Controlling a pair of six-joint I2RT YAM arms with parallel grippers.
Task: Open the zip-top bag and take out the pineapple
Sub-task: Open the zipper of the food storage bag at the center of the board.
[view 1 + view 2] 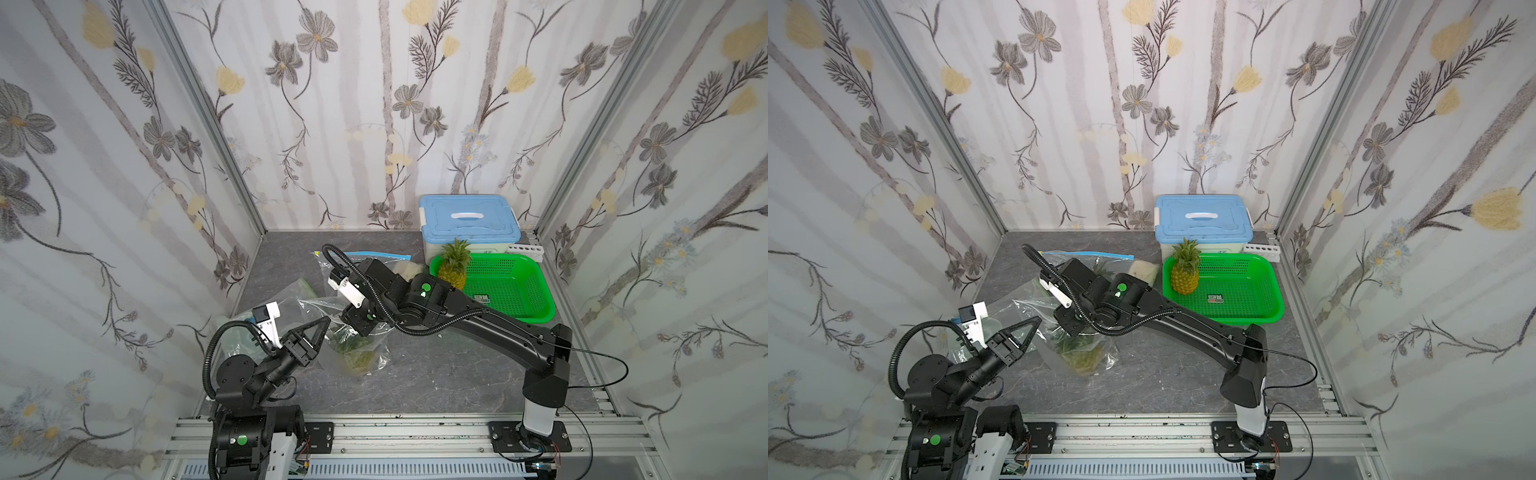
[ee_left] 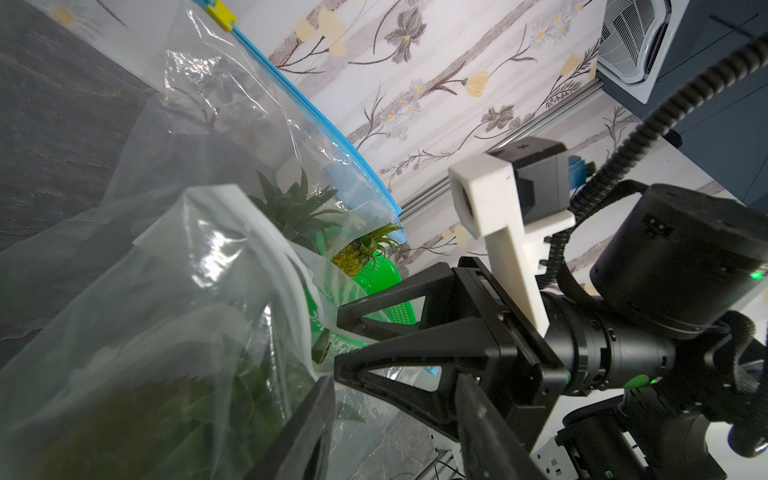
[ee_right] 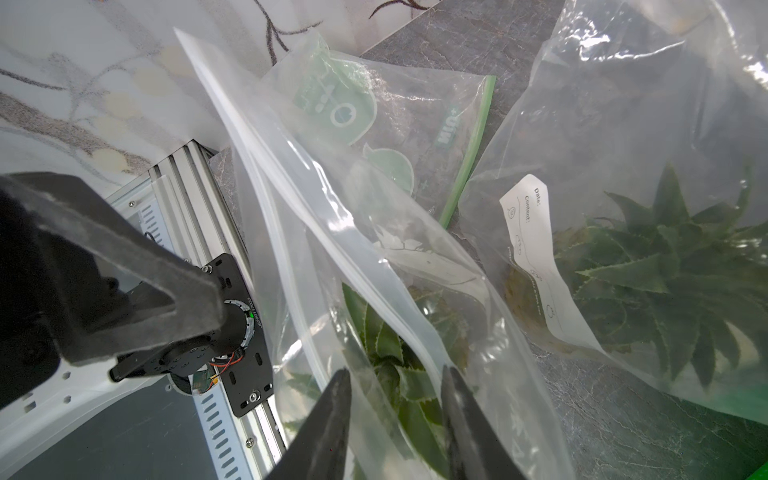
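Right gripper (image 3: 395, 370) astride bag (image 3: 332, 216) with pineapple (image 3: 376, 332)

A dark grey, marble-veined tabletop (image 1: 436, 374) carries everything. At its back edge sits a white plastic storage box with a pale blue lid (image 1: 469, 220), with a white tube rack (image 1: 525, 250) just beside it. In front of the box lies a green perforated plastic basket (image 1: 511, 282). Left of the basket rests a pale cream block (image 1: 1144, 270), then a clear bag with a blue zip strip (image 1: 374, 255). Nearer the middle a crumpled clear zip-top bag (image 1: 361, 353) rests on the surface, with a green-printed clear bag (image 3: 374, 124) beside it
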